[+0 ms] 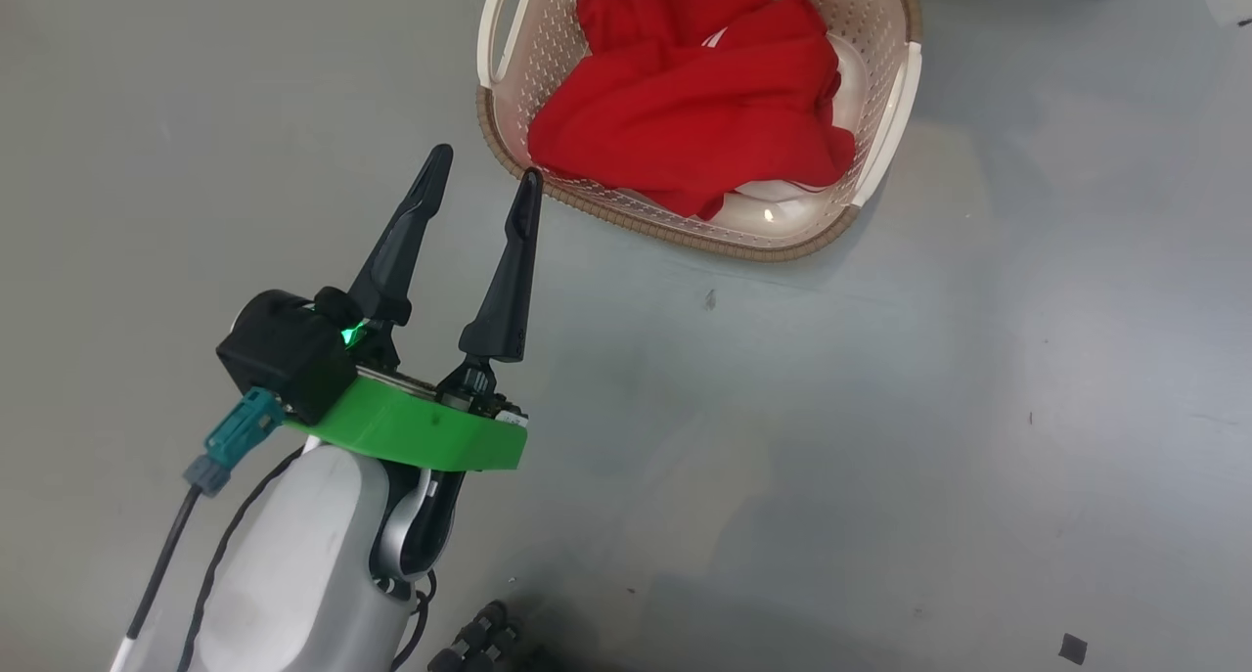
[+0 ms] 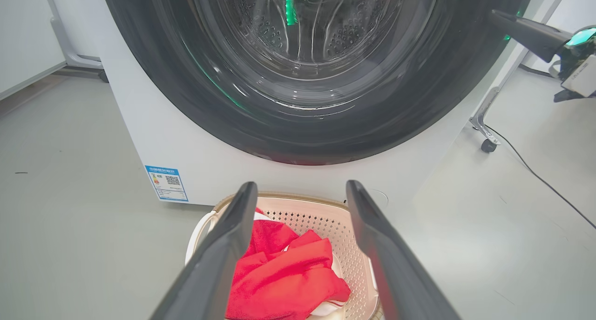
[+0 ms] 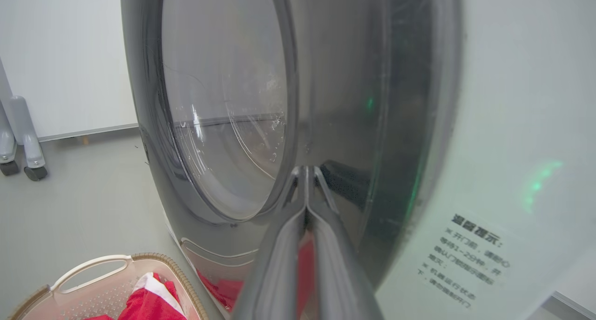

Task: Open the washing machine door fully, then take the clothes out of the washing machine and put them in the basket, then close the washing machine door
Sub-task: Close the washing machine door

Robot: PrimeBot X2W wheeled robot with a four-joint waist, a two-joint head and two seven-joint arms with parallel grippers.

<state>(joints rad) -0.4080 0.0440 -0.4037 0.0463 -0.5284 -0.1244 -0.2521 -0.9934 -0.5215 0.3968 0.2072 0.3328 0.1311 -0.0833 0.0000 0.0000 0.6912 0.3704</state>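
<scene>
Two long dark fingers of the left gripper (image 1: 486, 161) stand spread wide, holding nothing, over the grey floor (image 1: 880, 408) just beside the basket (image 1: 685, 237). From where I stand, the cream basket sits on the floor close in front of the washing machine (image 2: 139, 138), and the clothes (image 1: 685, 105) lie heaped inside it, bright red with a bit of white showing. Behind it is the machine's white front, with a blue label (image 2: 166, 183) low on the panel. Its door (image 2: 186, 101) looks flush against that front, the steel drum visible through the glass. The right gripper (image 3: 305, 171) is pinched closed on nothing, its tips at the door's glossy black rim; whether they touch I cannot tell.
</scene>
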